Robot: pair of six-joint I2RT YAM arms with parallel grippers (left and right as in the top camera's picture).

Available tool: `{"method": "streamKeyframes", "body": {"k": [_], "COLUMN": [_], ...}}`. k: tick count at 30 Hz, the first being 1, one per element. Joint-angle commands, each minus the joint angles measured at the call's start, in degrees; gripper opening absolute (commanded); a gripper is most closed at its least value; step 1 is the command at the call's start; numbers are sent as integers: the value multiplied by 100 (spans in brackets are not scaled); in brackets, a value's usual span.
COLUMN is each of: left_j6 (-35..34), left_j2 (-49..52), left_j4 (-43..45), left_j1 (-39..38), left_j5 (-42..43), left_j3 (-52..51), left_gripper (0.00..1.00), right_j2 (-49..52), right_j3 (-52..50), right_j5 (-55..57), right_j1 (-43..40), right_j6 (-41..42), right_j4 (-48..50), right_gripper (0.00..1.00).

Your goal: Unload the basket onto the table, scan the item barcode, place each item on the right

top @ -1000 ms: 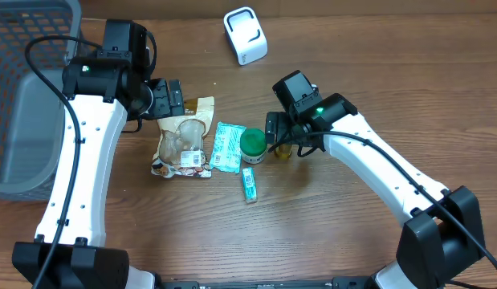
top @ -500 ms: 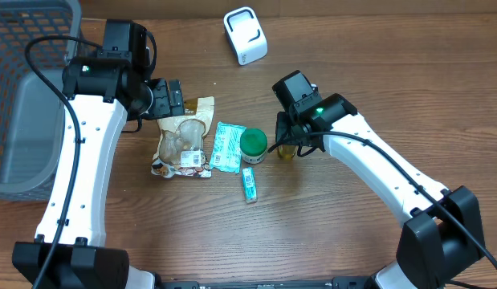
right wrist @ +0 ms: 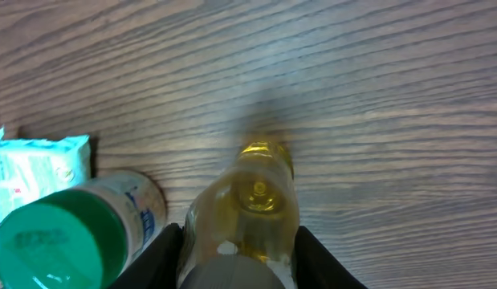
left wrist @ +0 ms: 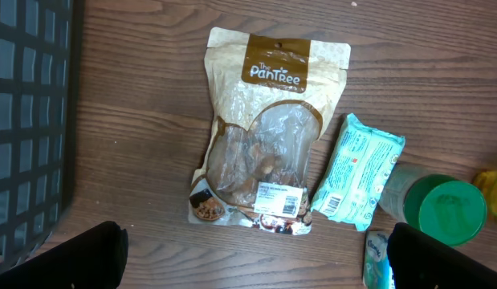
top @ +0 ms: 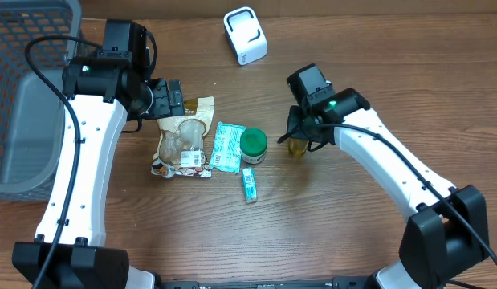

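Table (top: 328, 233): brown wood grain.
- Bottle (right wrist: 256, 189), 1: small, clear plastic, yellow liquid, right of centre. The right gripper (right wrist: 238, 241) pinches it, one finger on each side.
- Jar (top: 253, 144), 1: round, green lid, just left of the bottle.
- Packet (top: 227, 147), 1: soft, pale teal.
- Pouch (left wrist: 268, 136), 1: tan paper with a clear window, lying flat beneath the left gripper (left wrist: 256, 245), whose jaws are spread wide.
- Scanner (top: 245, 35), 1: white, far side.
- Basket (top: 23, 96), 1: grey mesh, far left.
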Motion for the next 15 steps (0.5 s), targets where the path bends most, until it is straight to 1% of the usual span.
{"method": "streamKeyframes", "body": {"k": [1, 4, 5, 6, 7, 8, 9, 15], "left_j6": [48, 48, 48, 48, 48, 48, 48, 48], "left_j2": [46, 46, 46, 46, 46, 48, 46, 46], "left_j4": [17, 17, 17, 17, 17, 17, 17, 17], "left_j1": [-4, -4, -4, -4, -4, -4, -4, -4], "left_j5": [28, 28, 28, 28, 28, 28, 28, 28], "left_j3": [-13, -13, -13, -13, -13, -13, -13, -13], "left_gripper": [100, 99, 100, 100, 100, 100, 100, 100], "right_j2": [-26, -26, -26, -26, -26, -26, -26, -26], "right_j3": [90, 90, 90, 90, 90, 90, 90, 90], "right_j5": [103, 105, 105, 105, 105, 105, 105, 105], "right_j1": [-35, -35, -35, -35, -35, -35, -37, -35], "right_j6": [9, 9, 7, 7, 9, 9, 7, 9], "right_j4": [-26, -28, -31, -35, -42, -48, -48, -44], "right_gripper": [36, 54, 65, 80, 90, 97, 100, 100]}}
